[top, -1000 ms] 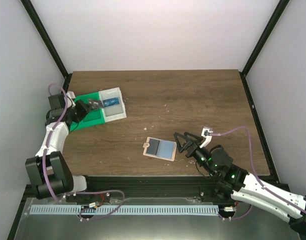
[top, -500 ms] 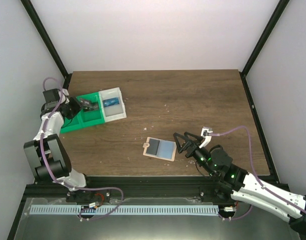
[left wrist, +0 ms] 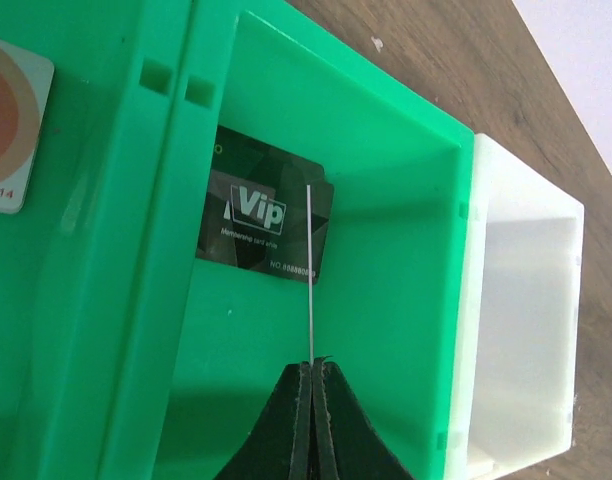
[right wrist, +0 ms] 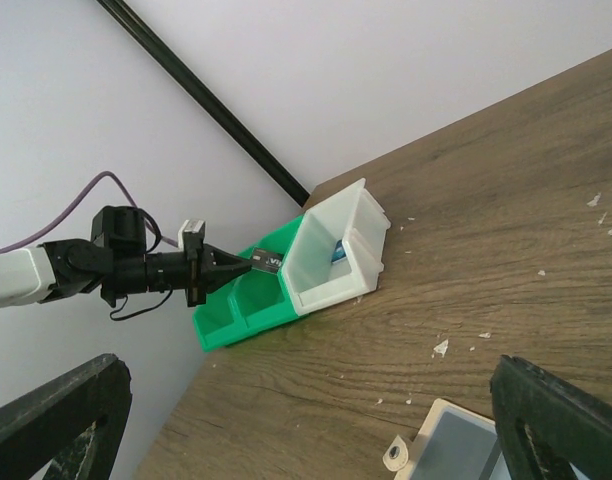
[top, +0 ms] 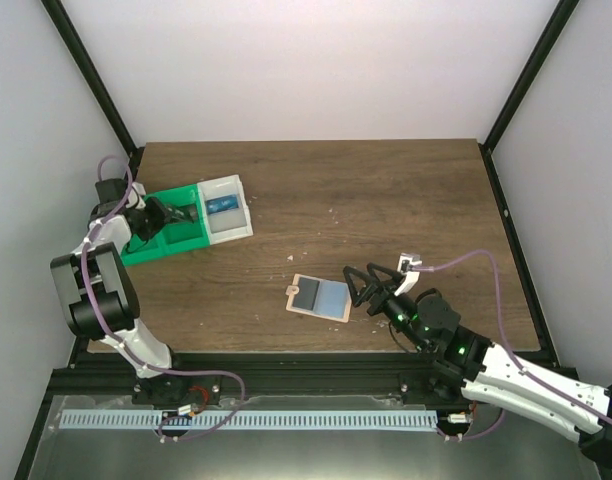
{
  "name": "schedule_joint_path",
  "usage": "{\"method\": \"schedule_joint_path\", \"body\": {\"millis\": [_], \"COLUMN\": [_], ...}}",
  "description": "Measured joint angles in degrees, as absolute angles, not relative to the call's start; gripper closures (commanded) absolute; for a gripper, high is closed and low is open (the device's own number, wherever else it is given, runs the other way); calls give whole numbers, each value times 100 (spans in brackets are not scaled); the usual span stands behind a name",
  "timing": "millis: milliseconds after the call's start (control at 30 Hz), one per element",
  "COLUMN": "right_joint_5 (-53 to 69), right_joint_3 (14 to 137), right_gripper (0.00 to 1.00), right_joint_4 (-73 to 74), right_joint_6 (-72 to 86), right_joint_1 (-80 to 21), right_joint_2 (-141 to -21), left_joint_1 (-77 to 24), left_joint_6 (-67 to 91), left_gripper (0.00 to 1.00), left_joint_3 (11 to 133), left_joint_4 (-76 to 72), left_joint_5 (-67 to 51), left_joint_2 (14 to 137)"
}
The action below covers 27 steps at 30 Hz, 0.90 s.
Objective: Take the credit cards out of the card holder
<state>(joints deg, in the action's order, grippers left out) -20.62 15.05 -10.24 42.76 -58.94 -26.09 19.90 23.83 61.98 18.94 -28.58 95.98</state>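
1. The left tool (left wrist: 313, 375) is clenching a thin card (left wrist: 311, 270) edge-on. It is hanging over the right-hand compartment of the green bin (left wrist: 406, 330), at the far left of the desk (top: 386, 190).
2. Beneath it a black Vip card (left wrist: 256, 225) is lying flat on that compartment's floor. The release looks best done low, so that the thin card is landing flat rather than tipping against a wall.
3. The divider (left wrist: 171, 260) on the left and the white bin (left wrist: 521, 320) on the right are hemming in the drop. Keeping the card centred between them seems wise before the jaws are parting.
4. The card holder (top: 321, 297) is lying flat on the desk near the front. Whether any cards are sitting inside it, I cannot tell.
5. The right tool (top: 364, 284) is hovering fully released just beside the holder's right edge, gripping nothing. It seems well placed for pinning the sleeve next.
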Motion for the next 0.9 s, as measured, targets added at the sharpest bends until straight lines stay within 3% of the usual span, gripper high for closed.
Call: {"method": "schedule_joint_path", "body": {"millis": [900], "right_joint_5": [-2198], "right_joint_3": [1817], "right_gripper": [0], "right_joint_4": [-1041], "right_joint_6": [3951], "right_joint_1": [-5894], "right_joint_2": [-2860], "left_joint_1": [1817], "left_joint_6": [2443], "left_gripper": [100], "left_joint_3": [6987], "left_joint_4": [1730], "left_joint_5": [-2753], "left_joint_2": [10453]}}
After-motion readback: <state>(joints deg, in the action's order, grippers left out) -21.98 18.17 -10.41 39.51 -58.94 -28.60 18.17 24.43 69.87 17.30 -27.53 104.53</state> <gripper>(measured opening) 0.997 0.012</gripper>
